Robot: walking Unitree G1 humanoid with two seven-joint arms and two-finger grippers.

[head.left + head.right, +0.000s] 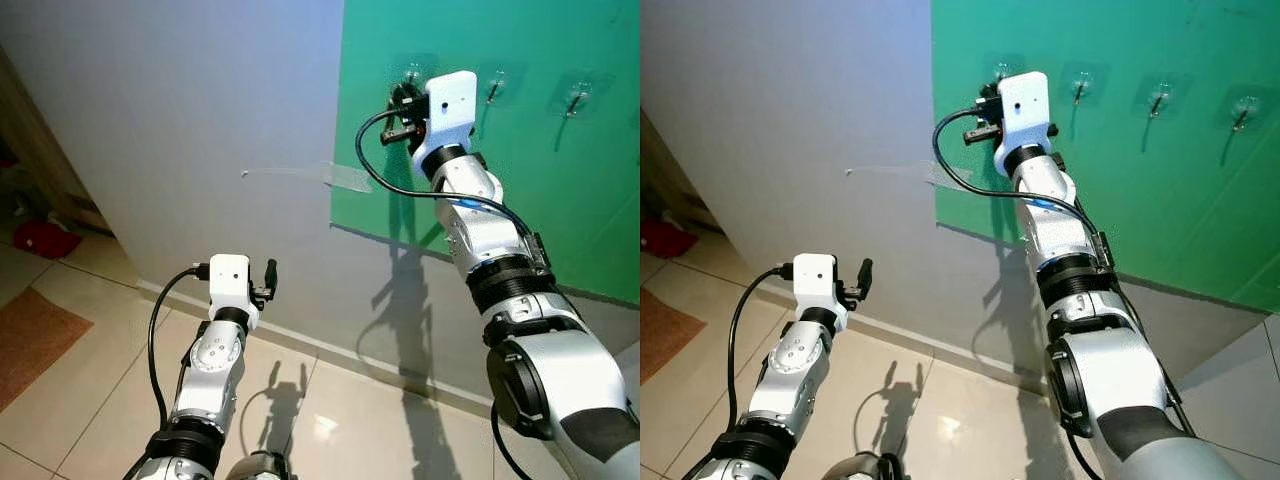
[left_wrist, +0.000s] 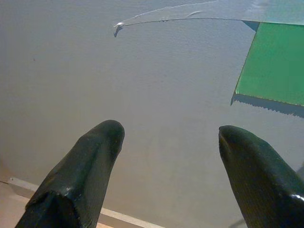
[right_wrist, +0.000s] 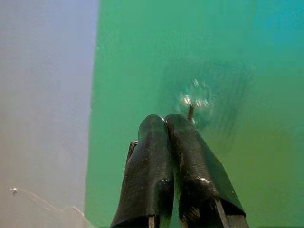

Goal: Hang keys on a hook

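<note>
- Right wrist view: the right gripper point(image 3: 166, 126) has its two black fingers pressed together, tips raised to the green panel point(image 3: 142, 71) just short of a clear stick-on hook point(image 3: 194, 102). The hook's metal prong sits just above and slightly to one side of the closed tips.
- Keys: I cannot make them out in any view. A thin dark edge shows beside one finger, low between the jaws, but it is too small to identify. Whether the jaws pinch a key ring or merely meet on nothing cannot be told.
- Head views: the right arm is stretched up to the first hook of a row, with further hooks point(image 1: 1158, 100) beyond the jaws along the panel, all apparently bare.
- Left gripper point(image 2: 168, 156): fingers spread wide, nothing between them, pointed at the plain grey wall point(image 2: 95, 71) low down, well apart from the hooks. A strip of tape point(image 1: 345, 178) lies at the panel's edge above it.
- Progress, as judged: the reach to the hook appears complete; nothing is seen hanging on the prong, so the hanging itself looks not yet done. Left to do: settle the ring over the prong, open the jaws, draw the arm clear.
</note>
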